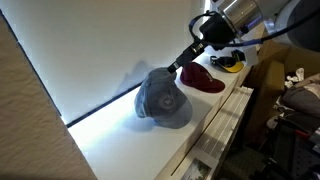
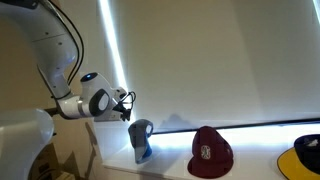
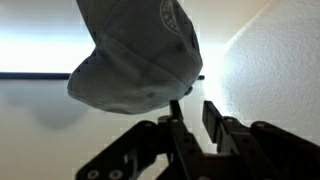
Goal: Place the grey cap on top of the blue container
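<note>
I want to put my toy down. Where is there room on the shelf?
Bare shelf stretches beyond the grey cap, away from the red cap. It is crowded from the grey cap to the yellow cap, with the gripper there.

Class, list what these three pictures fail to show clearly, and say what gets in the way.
- Grey cap: cut off by the frame edge in the wrist view.
- Yellow cap: cut off by the frame edge in an exterior view.
- Hand: whether it touches the grey cap is too small to tell in exterior views.
</note>
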